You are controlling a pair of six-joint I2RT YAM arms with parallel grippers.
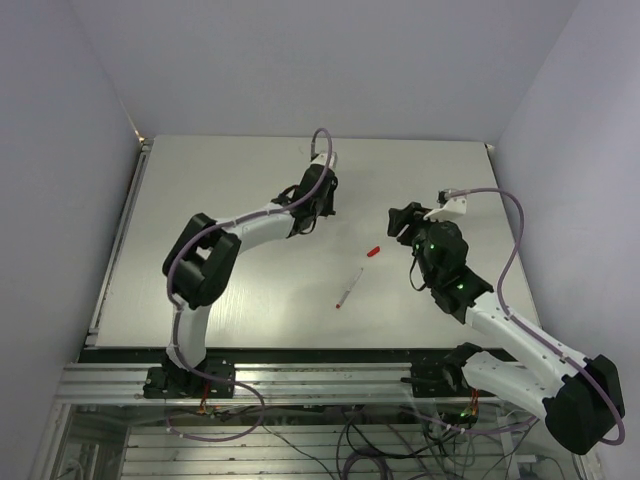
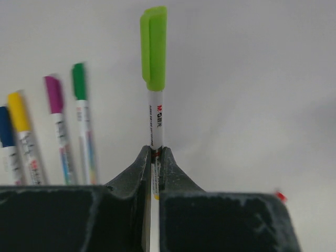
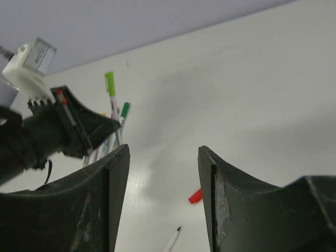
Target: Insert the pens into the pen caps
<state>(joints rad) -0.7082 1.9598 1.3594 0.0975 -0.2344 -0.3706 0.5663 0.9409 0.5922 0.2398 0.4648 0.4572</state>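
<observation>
My left gripper (image 2: 156, 152) is shut on a white pen (image 2: 156, 123) that wears a light-green cap (image 2: 153, 47) and points away over the table. Beside it lie capped pens with blue (image 2: 6, 128), yellow (image 2: 18, 113), magenta (image 2: 53, 94) and dark green (image 2: 79, 81) caps. A loose red cap (image 1: 373, 252) lies mid-table, with an uncapped red-tipped pen (image 1: 349, 287) just in front of it. My right gripper (image 3: 164, 152) stands open above them with nothing between its fingers; the red cap (image 3: 195, 196) and the pen's tip (image 3: 176, 233) show below its jaws.
The left gripper (image 1: 315, 210) and right gripper (image 1: 405, 222) face each other over the middle of the pale table (image 1: 220, 180). Walls close it in at the back and on both sides. The metal rail (image 1: 300, 380) carrying the arm bases runs along the near edge.
</observation>
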